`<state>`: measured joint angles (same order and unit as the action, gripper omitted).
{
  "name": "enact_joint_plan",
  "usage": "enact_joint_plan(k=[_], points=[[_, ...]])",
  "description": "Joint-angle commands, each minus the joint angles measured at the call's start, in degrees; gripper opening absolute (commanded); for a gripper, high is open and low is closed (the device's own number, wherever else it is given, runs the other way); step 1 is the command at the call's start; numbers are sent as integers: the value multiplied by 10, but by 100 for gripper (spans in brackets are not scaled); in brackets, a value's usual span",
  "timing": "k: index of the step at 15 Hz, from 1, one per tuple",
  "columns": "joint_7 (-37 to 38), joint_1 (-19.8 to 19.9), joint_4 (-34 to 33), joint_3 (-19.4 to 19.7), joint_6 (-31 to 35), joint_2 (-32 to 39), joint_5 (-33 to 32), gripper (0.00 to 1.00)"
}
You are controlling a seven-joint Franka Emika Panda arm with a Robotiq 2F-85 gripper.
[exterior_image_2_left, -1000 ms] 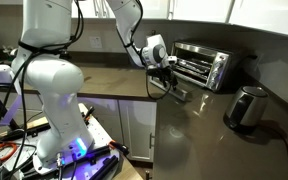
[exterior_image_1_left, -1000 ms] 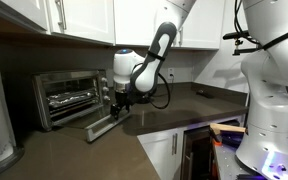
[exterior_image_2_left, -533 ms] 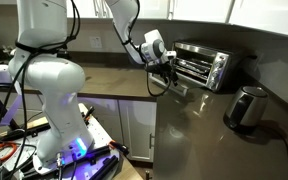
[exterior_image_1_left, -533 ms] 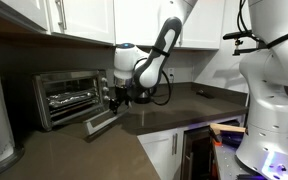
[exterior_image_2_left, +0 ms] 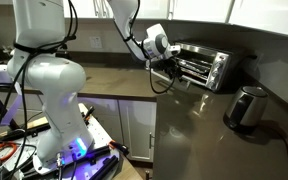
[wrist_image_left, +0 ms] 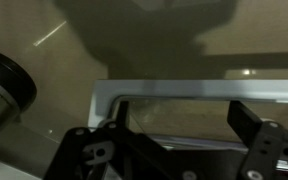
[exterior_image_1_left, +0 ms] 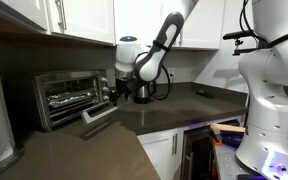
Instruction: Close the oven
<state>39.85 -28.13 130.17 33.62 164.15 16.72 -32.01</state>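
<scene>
Straddling oven point(exterior_image_1_left: 69, 97) door edge, perhaps: pincer point(wrist_image_left: 174, 150)

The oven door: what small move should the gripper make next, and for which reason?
Probably swing the door up toward the front of the oven. In an exterior view the door is tilted and only partly raised, the racks are exposed, and the gripper sits at the door's outer edge.

The arm point(exterior_image_1_left: 172, 28) is glossy white, built of rounded tubular links, with a dark band along the forearm. A black cable point(exterior_image_1_left: 166, 92) loops off the wrist. The gripper point(exterior_image_1_left: 113, 94) is matte black, and its fingers point(wrist_image_left: 92, 152) show round bolt holes. The bulky white base point(exterior_image_2_left: 46, 75) glows violet-blue low down.
</scene>
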Motion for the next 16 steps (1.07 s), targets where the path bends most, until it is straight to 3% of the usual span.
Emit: enact_joint_plan(k=[1,16], points=[[28,-14,-5,24,9,-4,-22,100],[24,-52,-32,61,16,-2,-27,100]])
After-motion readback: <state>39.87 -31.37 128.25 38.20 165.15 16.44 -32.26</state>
